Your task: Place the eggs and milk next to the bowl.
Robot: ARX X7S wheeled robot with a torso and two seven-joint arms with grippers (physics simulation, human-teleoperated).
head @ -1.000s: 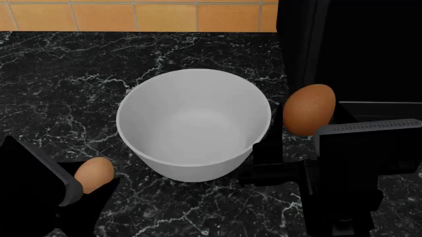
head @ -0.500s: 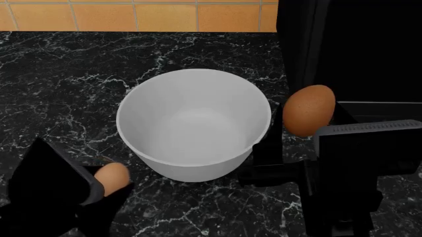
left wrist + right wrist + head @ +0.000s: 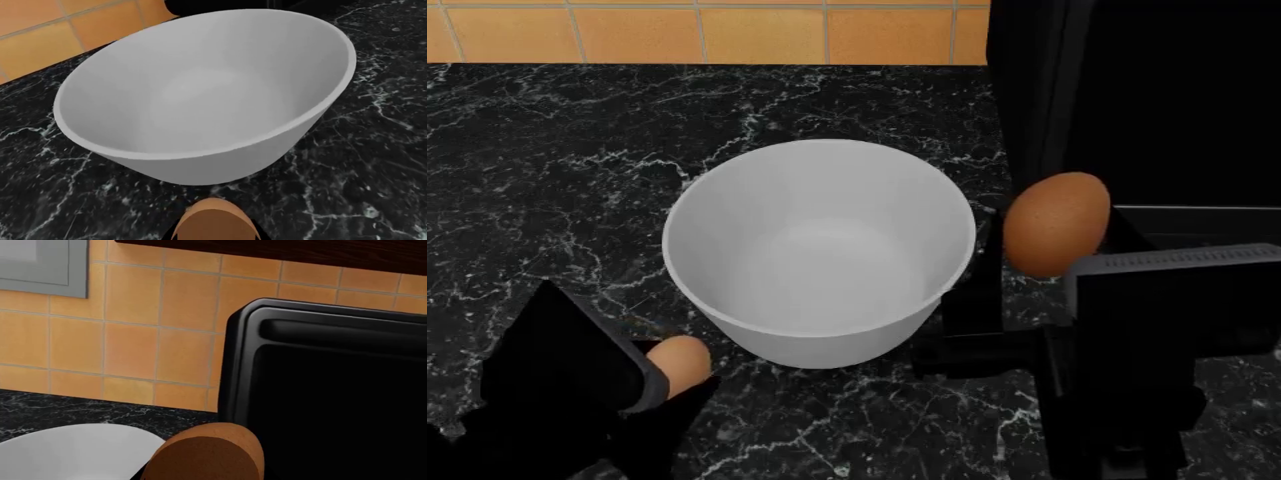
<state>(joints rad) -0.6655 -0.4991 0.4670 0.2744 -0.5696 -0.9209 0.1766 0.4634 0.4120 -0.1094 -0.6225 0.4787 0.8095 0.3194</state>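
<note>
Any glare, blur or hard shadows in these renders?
Head view: sharp, flat light; bowl softly shaded inside, no glare, and the black grippers lose detail against the dark counter. Left wrist view: pale egg cropped, crisp. Right wrist view: darker egg cropped; black appliance nearly featureless.

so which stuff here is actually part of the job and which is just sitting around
Part of the job:
- white bowl
- tan egg, held by the left gripper
- darker brown egg, held by the right gripper
- milk: not in view

Just there:
- black appliance
- marble counter
- orange tiles

Smooth matt bowl (image 3: 819, 250), veined marble counter (image 3: 561, 170)
</note>
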